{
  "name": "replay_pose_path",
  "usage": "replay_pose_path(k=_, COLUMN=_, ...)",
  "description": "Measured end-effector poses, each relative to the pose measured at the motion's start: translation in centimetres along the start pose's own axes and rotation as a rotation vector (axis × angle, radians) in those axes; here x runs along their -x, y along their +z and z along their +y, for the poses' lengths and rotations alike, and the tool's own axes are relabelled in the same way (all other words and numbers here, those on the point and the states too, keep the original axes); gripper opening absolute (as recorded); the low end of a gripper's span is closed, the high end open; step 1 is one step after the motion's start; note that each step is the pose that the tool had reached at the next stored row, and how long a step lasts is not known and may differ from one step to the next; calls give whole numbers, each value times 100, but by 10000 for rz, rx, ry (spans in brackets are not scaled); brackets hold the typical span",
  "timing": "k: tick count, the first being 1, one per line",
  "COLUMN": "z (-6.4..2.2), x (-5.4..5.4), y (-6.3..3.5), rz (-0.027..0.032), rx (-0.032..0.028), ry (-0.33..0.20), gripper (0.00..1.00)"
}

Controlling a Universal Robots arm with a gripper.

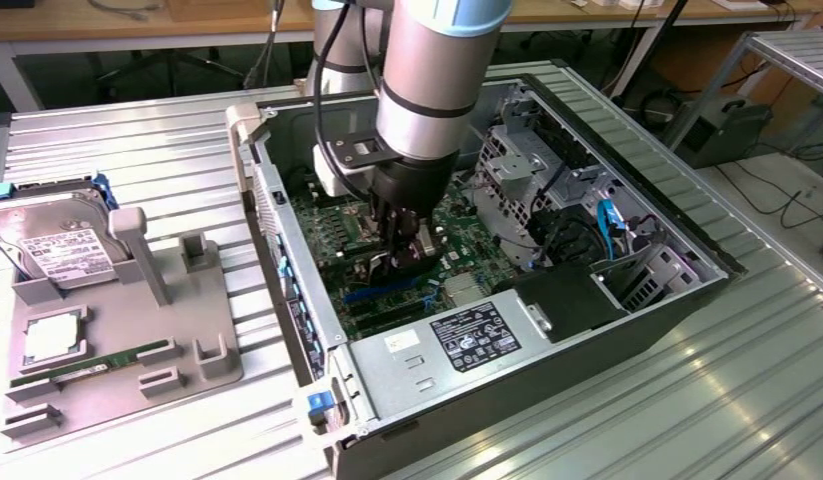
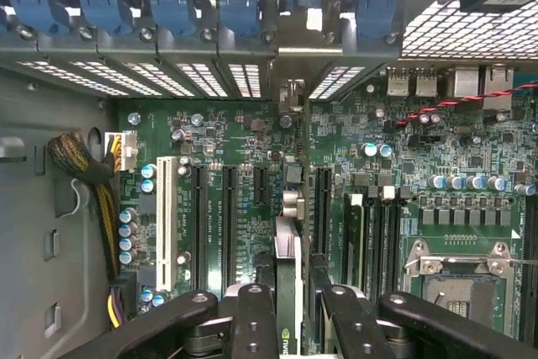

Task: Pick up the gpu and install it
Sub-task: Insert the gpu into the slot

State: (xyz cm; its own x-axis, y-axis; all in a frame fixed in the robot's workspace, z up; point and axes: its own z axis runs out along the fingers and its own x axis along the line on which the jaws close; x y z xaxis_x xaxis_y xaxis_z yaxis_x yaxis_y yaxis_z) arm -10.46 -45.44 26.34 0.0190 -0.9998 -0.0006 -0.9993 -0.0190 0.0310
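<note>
The gripper (image 2: 287,308) was clamped on the gpu (image 2: 287,292) edge-on above the motherboard (image 2: 244,157) slots; seating remained unfinished, by my judgement.

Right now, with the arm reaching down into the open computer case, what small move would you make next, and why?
Probably a slow, straight push down. The gripper holds the gpu on edge directly over the motherboard, lined up with a long blue expansion slot and the open gap in the rear brackets. Whether the card's edge has entered the slot cannot be told, so gentle pressure seems wisest.
</note>
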Motion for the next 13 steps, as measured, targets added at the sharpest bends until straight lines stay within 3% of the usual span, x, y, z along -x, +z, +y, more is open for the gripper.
replay_pose_path(k=3, z=1, x=-1, y=-1, rz=55, rx=3, ry=129, gripper=26)
replay_pose_path(k=13, z=22, x=0, y=46, rz=52, rx=1, ry=219, gripper=26)
